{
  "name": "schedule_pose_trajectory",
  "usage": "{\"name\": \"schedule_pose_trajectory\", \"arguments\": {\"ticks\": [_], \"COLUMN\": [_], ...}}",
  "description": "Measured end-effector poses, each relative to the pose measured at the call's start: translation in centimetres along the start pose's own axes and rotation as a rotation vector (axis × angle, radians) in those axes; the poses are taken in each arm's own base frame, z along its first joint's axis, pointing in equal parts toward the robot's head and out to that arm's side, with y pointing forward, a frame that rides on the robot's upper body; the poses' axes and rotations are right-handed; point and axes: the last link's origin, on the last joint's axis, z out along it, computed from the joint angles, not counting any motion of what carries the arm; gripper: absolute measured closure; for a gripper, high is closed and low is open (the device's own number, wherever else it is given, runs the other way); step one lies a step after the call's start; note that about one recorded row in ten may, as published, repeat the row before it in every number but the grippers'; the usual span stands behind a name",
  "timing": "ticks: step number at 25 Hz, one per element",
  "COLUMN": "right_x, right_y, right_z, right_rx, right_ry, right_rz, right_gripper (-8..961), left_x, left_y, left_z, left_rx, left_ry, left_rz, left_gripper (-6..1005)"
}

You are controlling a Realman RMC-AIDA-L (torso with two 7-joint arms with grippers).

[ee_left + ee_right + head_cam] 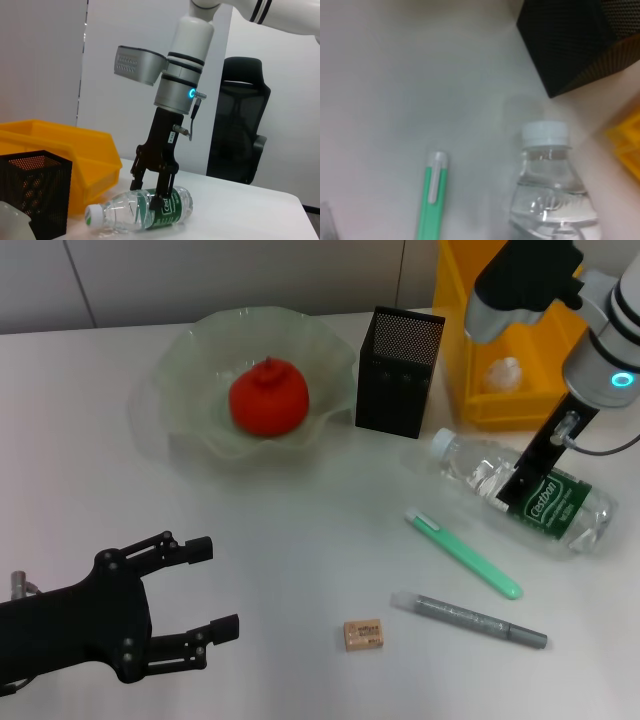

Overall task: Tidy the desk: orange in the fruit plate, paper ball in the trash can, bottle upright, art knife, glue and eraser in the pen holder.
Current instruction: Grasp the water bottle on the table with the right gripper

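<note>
White desk (300, 540): bottle (525, 490) lay on its side at the right, just near of the yellow bin (480, 405), cap toward the pen holder (398, 370), long axis running far-left to near-right. Right hand (512, 495) straddled its green label from above, fingers spread across the body; left hand (205, 590) sat open, near-left, well apart. Only the left wrist view showed both fingers flanking the bottle; right wrist view showed just the cap end.

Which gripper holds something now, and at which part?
The right gripper straddles the lying bottle at its green label; a closed grip cannot be told. The left gripper is empty.

Open table (300, 540) between left gripper (215, 585) and eraser (363, 634); pen holder (398, 371) just beside bottle (520, 490) cap
</note>
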Motion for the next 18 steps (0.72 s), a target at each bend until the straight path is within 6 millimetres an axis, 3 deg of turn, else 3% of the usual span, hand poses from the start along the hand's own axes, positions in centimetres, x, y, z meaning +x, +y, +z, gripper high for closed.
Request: {"name": "schedule_pose_trajectory", "arguments": {"ticks": [18], "right_x": [0.1], "right_y": [0.4], "right_z": [2.5], "right_rx": [-0.007], "right_ry": [0.047], "right_rz": [-0.024], "right_gripper": [156], "left_x": [0.2], "left_y": [-0.2], "left_z": [0.1], "left_rx": [0.004], "left_ry": [0.003], "left_rz": [0.0], "left_gripper": [139]}}
